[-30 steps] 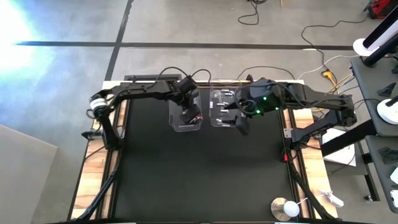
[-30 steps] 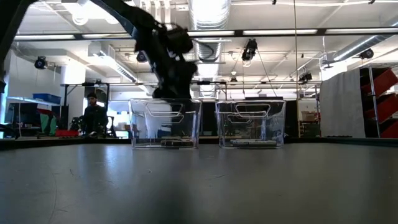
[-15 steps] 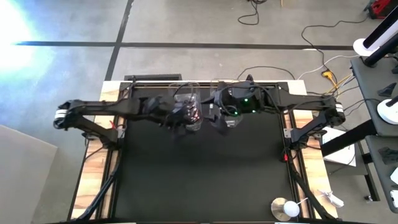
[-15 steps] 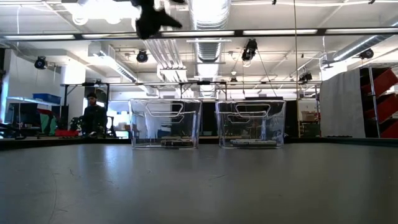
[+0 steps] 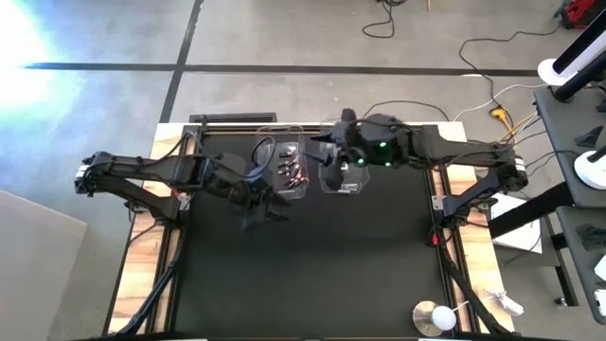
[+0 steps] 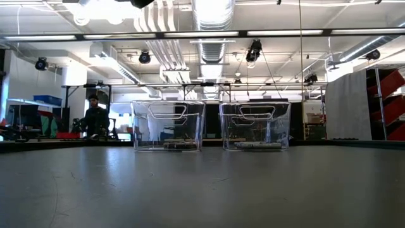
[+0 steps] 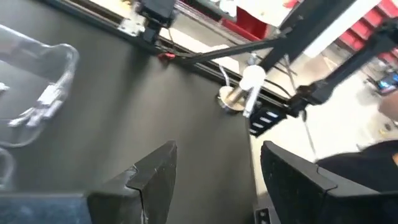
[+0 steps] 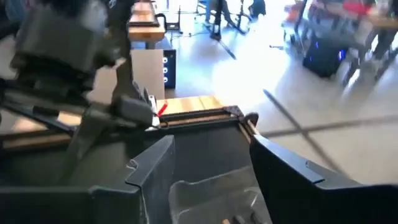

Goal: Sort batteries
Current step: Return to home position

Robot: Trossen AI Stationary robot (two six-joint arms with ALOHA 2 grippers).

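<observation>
Fingers (image 7: 155, 180) of the left gripper (image 7: 214, 186), left wrist view: about half open, nothing between them. They face across bare bench (image 7: 124, 118) toward its near right corner. At the edge of this view sits a clear tub holding pale, whitish batteries (image 7: 50, 99). Going by that colour, it is probably the right tub (image 7: 37, 87).

Right wrist view: the right gripper (image 8: 211, 177) is also about half open and empty. It hangs directly above a clear tub. The left arm (image 8: 62, 56) shows beyond it, too blurred to detail.

High view: the left tub (image 5: 275, 152) and right tub stand side by side at the far middle of the bench.
- The left gripper (image 5: 265, 210) is over open bench just near of the left tub, not touching it.
- The right gripper (image 5: 330, 173) is above the right tub and hides most of it.
- The left tub holds several short dark cylinders with reddish marks, lying loose on its floor.
- No battery is visible on the bench outside the tubs.

Judgement: both grippers are empty and off the tubs because the sorting looks finished. The arms appear bound for rest, not for another pick.

Low view: no fingers appear at bench level, only a dark scrap of arm at the top edge. Both tubs stand upright with a thin layer of batteries on each floor. Colours are hard to read through the plastic. A person (image 6: 95, 118) stands far back in the room.
</observation>
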